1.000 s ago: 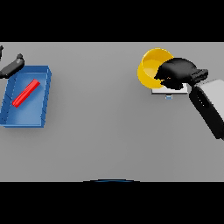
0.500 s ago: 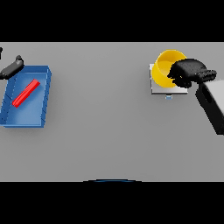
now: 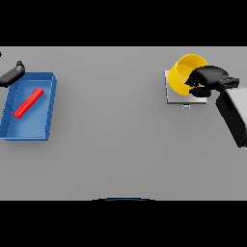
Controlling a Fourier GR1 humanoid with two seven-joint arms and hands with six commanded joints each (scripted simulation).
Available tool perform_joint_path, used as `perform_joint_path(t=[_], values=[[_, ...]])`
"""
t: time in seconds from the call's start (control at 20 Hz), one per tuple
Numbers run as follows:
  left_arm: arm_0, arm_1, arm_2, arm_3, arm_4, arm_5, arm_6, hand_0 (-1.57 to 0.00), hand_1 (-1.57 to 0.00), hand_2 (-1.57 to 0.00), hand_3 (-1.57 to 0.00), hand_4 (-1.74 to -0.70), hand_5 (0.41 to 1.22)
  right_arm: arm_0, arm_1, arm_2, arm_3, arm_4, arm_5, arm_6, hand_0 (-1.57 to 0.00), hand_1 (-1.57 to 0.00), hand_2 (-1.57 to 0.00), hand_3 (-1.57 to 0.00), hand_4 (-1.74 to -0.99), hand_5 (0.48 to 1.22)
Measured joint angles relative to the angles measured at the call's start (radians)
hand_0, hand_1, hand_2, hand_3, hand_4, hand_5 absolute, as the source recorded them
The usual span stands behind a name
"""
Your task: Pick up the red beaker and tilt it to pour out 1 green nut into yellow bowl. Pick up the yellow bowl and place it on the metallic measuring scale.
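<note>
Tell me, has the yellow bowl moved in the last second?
Yes. The bowl, gripped by the right hand, has shifted rightward, now above the scale.

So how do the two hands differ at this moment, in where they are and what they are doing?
The right hand is at the table's far right, fingers curled on the yellow bowl, which is tilted over the metallic scale. The left hand lies at the far left edge beside the blue tray, holding nothing; only part of it shows. Both are dark.

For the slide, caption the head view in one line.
Right hand grips the tilted yellow bowl over the metallic measuring scale; a red beaker lies in the blue tray.
</note>
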Motion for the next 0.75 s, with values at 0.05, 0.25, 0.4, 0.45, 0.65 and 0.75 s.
perform_joint_path(t=[0.05,0.25,0.4,0.45,0.65,0.75], values=[[-0.003,0.001,0.003,0.007,0.001,-0.003,-0.002,0.00,0.00,0.00,0.00,-0.85,0.767,-0.001,0.002,-0.005,0.003,-0.007,0.012,0.010,-0.95,-0.69,-0.67,-0.88,-1.564,0.991],[-0.002,-0.005,0.000,0.008,0.001,-0.001,0.003,0.00,0.00,0.00,0.00,-0.85,0.766,0.005,0.001,-0.014,0.004,-0.022,0.031,0.011,-0.46,-0.35,-0.40,-0.61,-1.514,0.881],[-0.001,-0.004,0.001,-0.001,0.000,-0.001,-0.015,0.00,0.00,0.00,0.00,-0.85,0.771,0.006,0.000,-0.007,0.000,-0.018,0.049,0.026,-0.24,-0.18,-0.26,-0.47,-1.471,0.836],[0.000,-0.008,0.003,0.004,0.003,0.000,-0.017,0.00,0.00,0.00,0.00,-0.85,0.770,0.001,-0.001,-0.004,0.004,-0.014,0.052,0.032,-0.19,-0.14,-0.22,-0.43,-1.460,0.826],[-0.008,0.000,0.004,-0.011,0.002,0.006,-0.003,0.00,0.00,0.00,0.00,-0.86,0.771,-0.015,-0.016,0.007,0.043,0.007,0.041,-0.008,-0.08,-0.06,-0.09,-0.30,-1.424,0.804],[-0.009,0.001,-0.002,-0.015,-0.002,0.009,0.018,0.00,0.00,0.00,0.00,-0.85,0.768,-0.001,-0.017,0.014,0.016,0.006,0.049,-0.006,-0.05,-0.04,-0.06,-0.26,-1.414,0.796]])
